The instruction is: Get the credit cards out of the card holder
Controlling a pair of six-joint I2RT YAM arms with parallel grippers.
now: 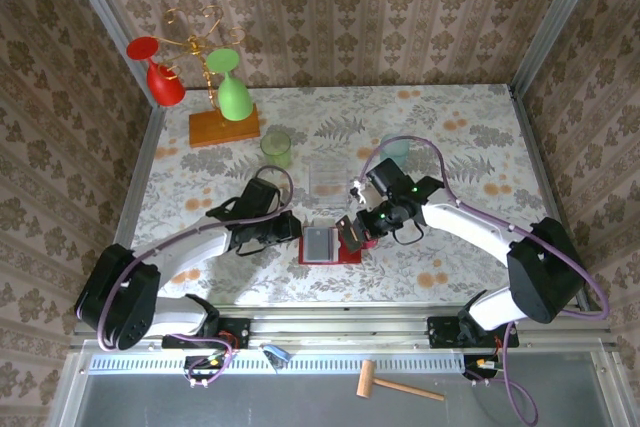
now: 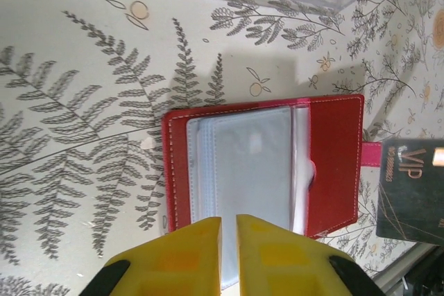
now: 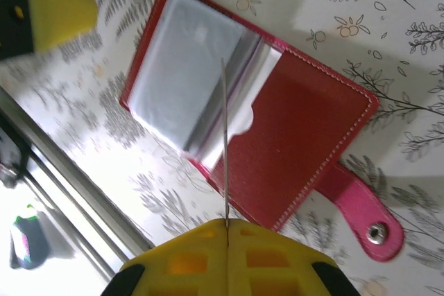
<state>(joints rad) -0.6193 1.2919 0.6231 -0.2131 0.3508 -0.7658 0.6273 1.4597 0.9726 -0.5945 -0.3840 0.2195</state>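
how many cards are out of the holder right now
1: a dark VIP card pinched in the right gripper, just beside the open red card holder. More may be hidden in its pockets or the clear box.

Red card holder [image 2: 336, 164], grey pockets [image 2: 250, 164], dark gold-lettered credit card [image 2: 409, 199], fern-print table [image 2: 83, 102]

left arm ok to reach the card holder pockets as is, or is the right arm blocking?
Probably yes. The left gripper sits right at the pocket edge of the open card holder, with nothing between them. The right gripper, shut on a credit card, is off on the strap side.
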